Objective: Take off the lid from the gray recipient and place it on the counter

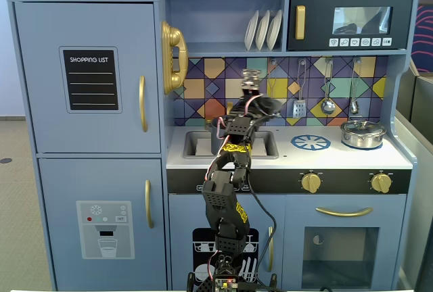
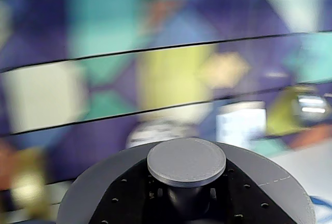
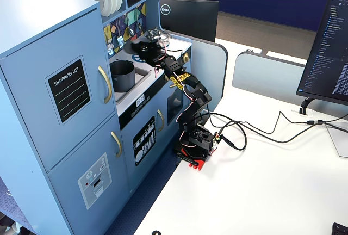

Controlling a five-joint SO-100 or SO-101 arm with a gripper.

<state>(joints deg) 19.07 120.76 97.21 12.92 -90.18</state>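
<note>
Gripper (image 3: 140, 47) is clamped on the lid (image 2: 187, 163) by its central knob, the dark gray disc carried in the air above the counter (image 1: 284, 157), in front of the tiled backsplash (image 1: 216, 79). The gray recipient (image 3: 123, 75) stands uncovered in the sink basin (image 3: 137, 81), below the gripper and to its left in a fixed view. The shiny silver pot (image 1: 362, 133) sits on the counter well to the gripper's right in a fixed view.

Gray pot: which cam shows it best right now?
The side fixed view: the gray pot stands open and unobstructed in the sink. In the front fixed view the arm hides most of it. The wrist view misses it, showing only the lid held in the gripper.
</note>
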